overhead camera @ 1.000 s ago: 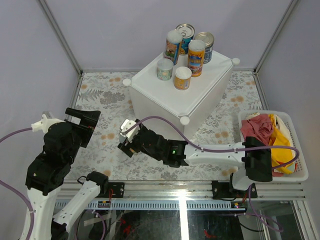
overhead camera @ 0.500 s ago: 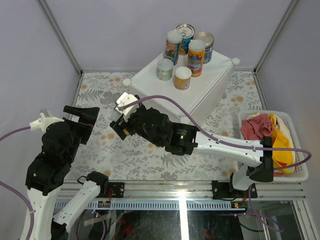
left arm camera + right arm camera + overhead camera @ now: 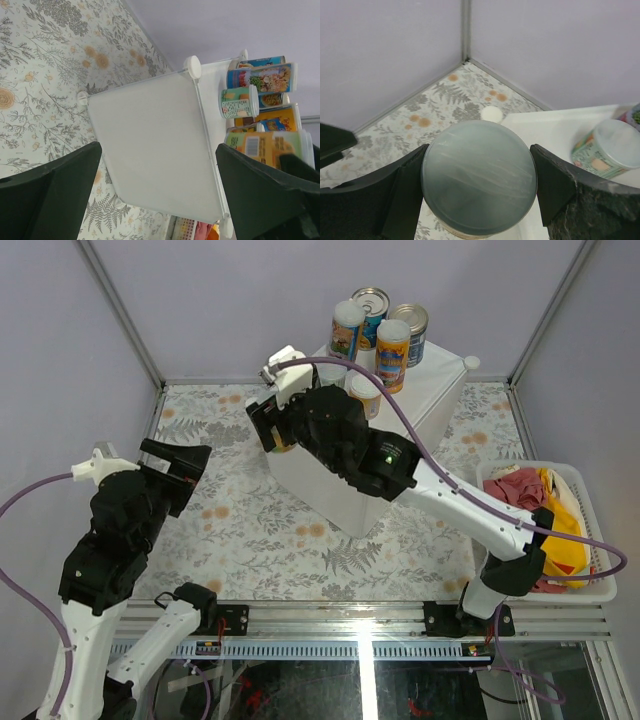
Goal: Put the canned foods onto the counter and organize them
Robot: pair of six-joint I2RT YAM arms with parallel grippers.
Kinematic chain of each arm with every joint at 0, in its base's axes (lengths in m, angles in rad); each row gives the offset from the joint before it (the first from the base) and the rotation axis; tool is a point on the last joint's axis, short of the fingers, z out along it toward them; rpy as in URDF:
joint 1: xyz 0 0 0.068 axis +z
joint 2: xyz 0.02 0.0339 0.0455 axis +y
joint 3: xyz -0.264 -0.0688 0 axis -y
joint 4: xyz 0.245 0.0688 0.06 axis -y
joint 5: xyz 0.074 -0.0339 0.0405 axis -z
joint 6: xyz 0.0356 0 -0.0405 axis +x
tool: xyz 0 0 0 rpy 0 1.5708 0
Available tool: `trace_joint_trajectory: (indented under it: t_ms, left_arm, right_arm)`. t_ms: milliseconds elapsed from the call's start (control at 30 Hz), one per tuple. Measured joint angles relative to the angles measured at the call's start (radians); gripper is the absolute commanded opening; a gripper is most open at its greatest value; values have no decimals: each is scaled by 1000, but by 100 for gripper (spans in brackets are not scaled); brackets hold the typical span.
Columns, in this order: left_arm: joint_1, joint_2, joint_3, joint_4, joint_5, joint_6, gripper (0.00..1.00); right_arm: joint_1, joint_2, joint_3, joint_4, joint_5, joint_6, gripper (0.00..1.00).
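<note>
Plastic-lidded tin (image 3: 479,177) sits clamped between the partly closed jaws of the right gripper (image 3: 480,197), at the left corner of the counter (image 3: 432,390); whether its base touches the top is unclear. Other tins (image 3: 392,353) stand grouped along the far side. Left gripper (image 3: 157,196) hangs wide open and empty above the floral table (image 3: 230,530).

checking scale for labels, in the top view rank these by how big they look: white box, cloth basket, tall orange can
1. white box, largest even though partly covered
2. cloth basket
3. tall orange can, clearly smallest
</note>
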Motion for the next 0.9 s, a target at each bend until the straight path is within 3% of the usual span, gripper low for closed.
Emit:
trace_joint_trajectory:
  t_ms: [433, 900]
  left_arm:
    - [0, 13, -18, 31, 27, 25, 98]
    - [0, 31, -25, 47, 29, 40, 98]
  right_arm:
    - [-134, 93, 104, -182, 7, 63, 0]
    - [-212, 95, 103, -209, 6, 109, 0]
